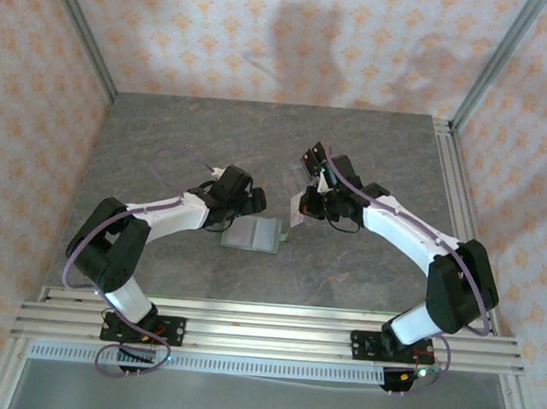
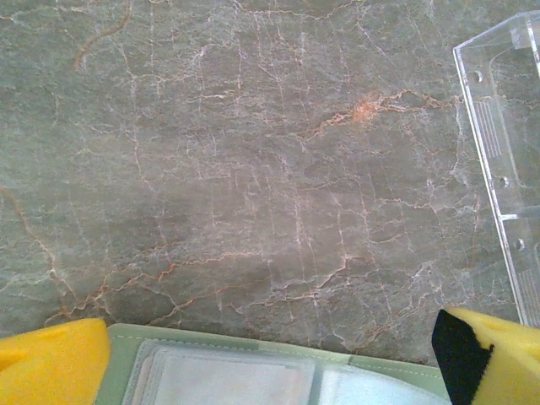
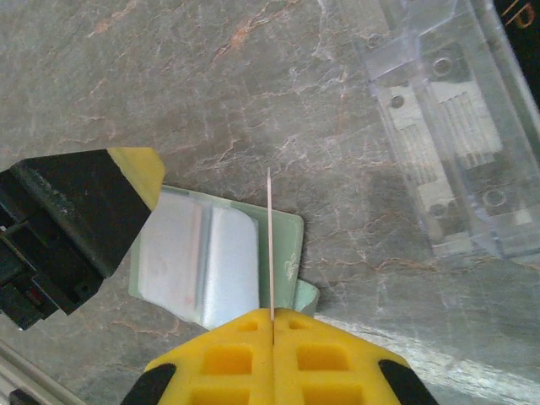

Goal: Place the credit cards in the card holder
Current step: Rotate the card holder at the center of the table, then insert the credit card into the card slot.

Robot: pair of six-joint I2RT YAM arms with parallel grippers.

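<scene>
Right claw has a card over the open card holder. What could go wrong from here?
The right claw pinches the credit card by one edge only, so it could pivot or slip on meeting the pocket.
The card holder lies loose. The left claw stands open over it, not clamping, so a push may slide it.
The left claw sits close beside the card's path, so the claws might bump.

Both my arms bend inward, with the grippers close to each other.
My left arm (image 1: pixel 168 215) reaches to the middle, and my left gripper (image 2: pixel 270 363) points down with its yellow fingers (image 2: pixel 51 363) standing wide apart. My right arm (image 1: pixel 409 227) comes in from the other side. My right gripper (image 3: pixel 272 325) is closed tight on a thin credit card (image 3: pixel 268 245), which sticks out straight beyond the fingertips.
</scene>
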